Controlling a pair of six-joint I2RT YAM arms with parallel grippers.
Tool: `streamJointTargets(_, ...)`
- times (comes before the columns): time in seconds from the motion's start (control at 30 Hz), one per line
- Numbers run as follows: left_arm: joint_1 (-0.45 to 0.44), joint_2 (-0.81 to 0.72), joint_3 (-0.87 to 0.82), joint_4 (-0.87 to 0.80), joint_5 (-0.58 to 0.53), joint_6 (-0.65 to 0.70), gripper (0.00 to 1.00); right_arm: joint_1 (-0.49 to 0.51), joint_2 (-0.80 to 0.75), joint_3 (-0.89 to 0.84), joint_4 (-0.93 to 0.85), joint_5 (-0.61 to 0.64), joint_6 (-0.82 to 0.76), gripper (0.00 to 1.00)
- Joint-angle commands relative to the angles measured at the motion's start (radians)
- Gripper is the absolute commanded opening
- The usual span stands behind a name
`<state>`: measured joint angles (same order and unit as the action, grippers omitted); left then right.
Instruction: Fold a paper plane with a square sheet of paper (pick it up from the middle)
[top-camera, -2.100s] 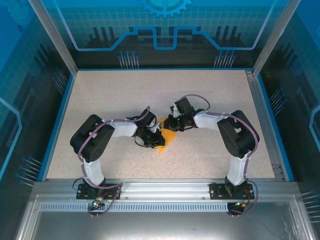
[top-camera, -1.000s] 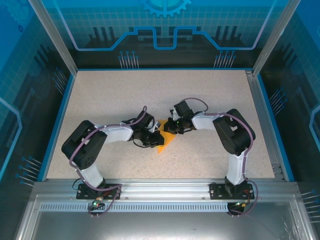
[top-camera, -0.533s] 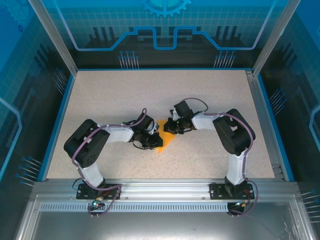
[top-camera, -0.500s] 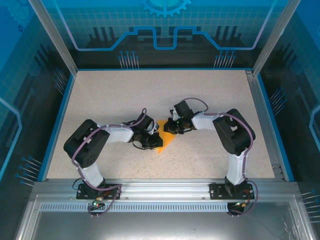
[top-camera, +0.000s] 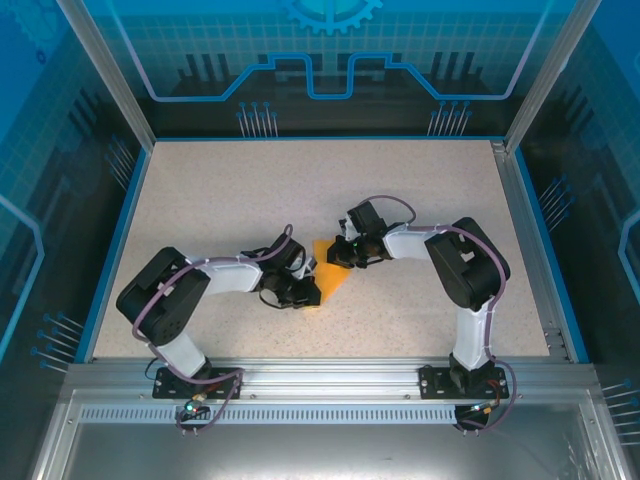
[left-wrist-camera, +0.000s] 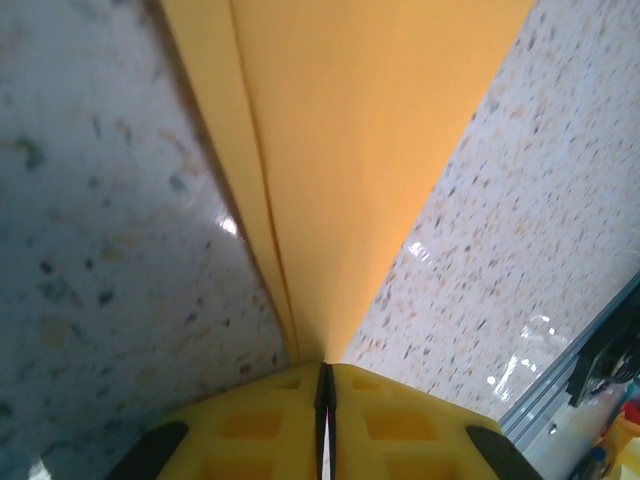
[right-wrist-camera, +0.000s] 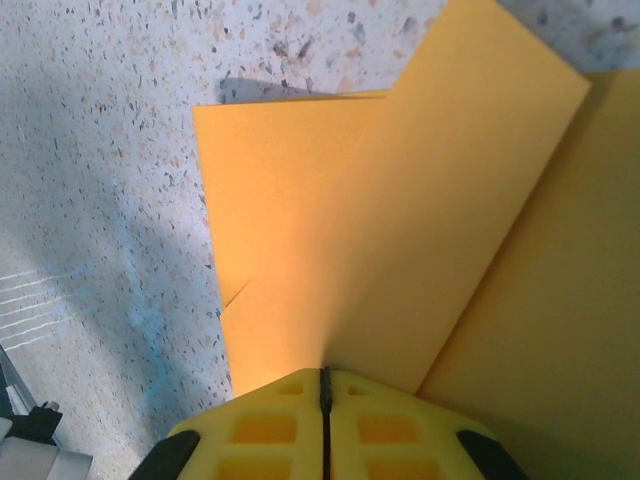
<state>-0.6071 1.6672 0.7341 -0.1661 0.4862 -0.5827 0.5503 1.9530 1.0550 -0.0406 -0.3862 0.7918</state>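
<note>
Paper (right-wrist-camera: 400, 250): orange-yellow, was creased into overlapping flaps
Left gripper (left-wrist-camera: 325, 370): closing on its folded end
Right gripper (right-wrist-camera: 324, 376): clamped tight on one flap

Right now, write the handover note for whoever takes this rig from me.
Left gripper: jaws part open, apparently closing on a folded edge of the sheet of paper at its tapering end.
Right gripper: jaws shut, seemingly holding a flap of the same sheet from the far side.
Paper: near the middle of the table, between the two grippers, partly lifted.
Done: the sheet is creased, and the wrist views show overlapping layers.
Left: it is not a plane yet. The remaining folds have to be made and pressed, probably starting with the flap the right gripper holds.
</note>
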Motion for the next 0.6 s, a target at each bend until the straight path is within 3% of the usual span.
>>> streamJointTargets(0.0,-0.013,-0.029,0.007,-0.167,0.002,0.063,0.12,0.008,0.07,-0.017,-0.088,0.05,-0.019,0.08)
streamJointTargets(0.27,-0.001,-0.129,0.066,-0.09,-0.119,-0.04,0.12,0.002,0.068,-0.016,-0.094,0.055,-0.017,0.08)
streamJointTargets(0.57,0.012,0.046,0.155,0.119,-0.141,-0.152,0.12,-0.001,0.067,-0.009,-0.091,0.039,-0.011,0.08)
